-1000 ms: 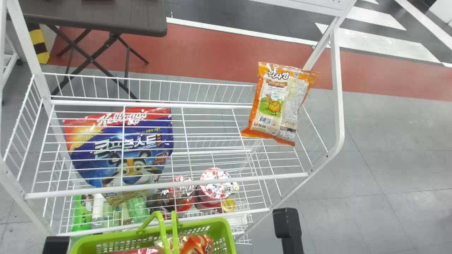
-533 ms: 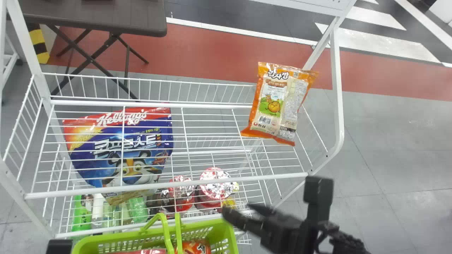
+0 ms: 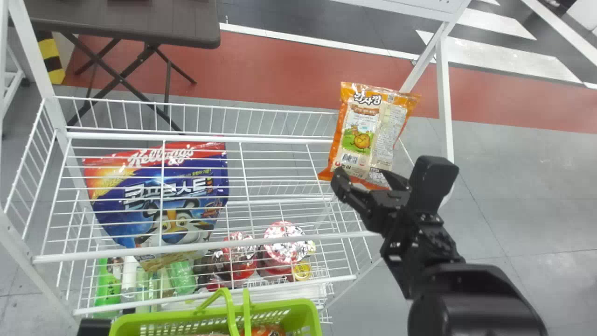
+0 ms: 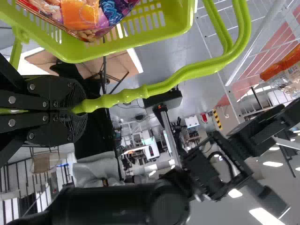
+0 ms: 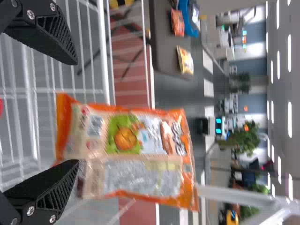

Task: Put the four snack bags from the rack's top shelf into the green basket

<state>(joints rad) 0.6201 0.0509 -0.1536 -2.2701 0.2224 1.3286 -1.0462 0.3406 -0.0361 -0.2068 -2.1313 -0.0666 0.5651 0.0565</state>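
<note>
The one snack bag (image 3: 368, 135) on the rack (image 3: 186, 246) is at the right-hand end of the top shelf, stood on end towards its rear rail. Its long axis runs up and away from the robot, tilted a little to the right; the end with the big dark lettering is uppermost and the orange bottom edge is nearest the robot. The bag's printed back faces the robot: a round orange cartoon figure on a green patch, a barcode below it, and a column of small print down the right side. The right end effector (image 3: 361, 179) is at the bag's bottom end, its fingers wide apart with nothing gripped between them; whether one touches the bag I cannot tell. The left end effector (image 3: 93, 327) is at the bottom edge of the head view; in the left wrist view it is closed on the handle (image 4: 187, 75) of the green basket (image 3: 298, 308). The basket is in front of the rack, with packaged snacks (image 4: 82, 16) inside. Below the top shelf, seen through its wires, a large blue, red and yellow pouch (image 3: 158, 196) carries bold white lettering and a cartoon tiger, its lettered top edge pointing away from the robot. Beyond the rack is a dark brown desk (image 3: 121, 23), with an orange packet (image 5: 177, 22) and a yellow one (image 5: 185, 60) on it.
</note>
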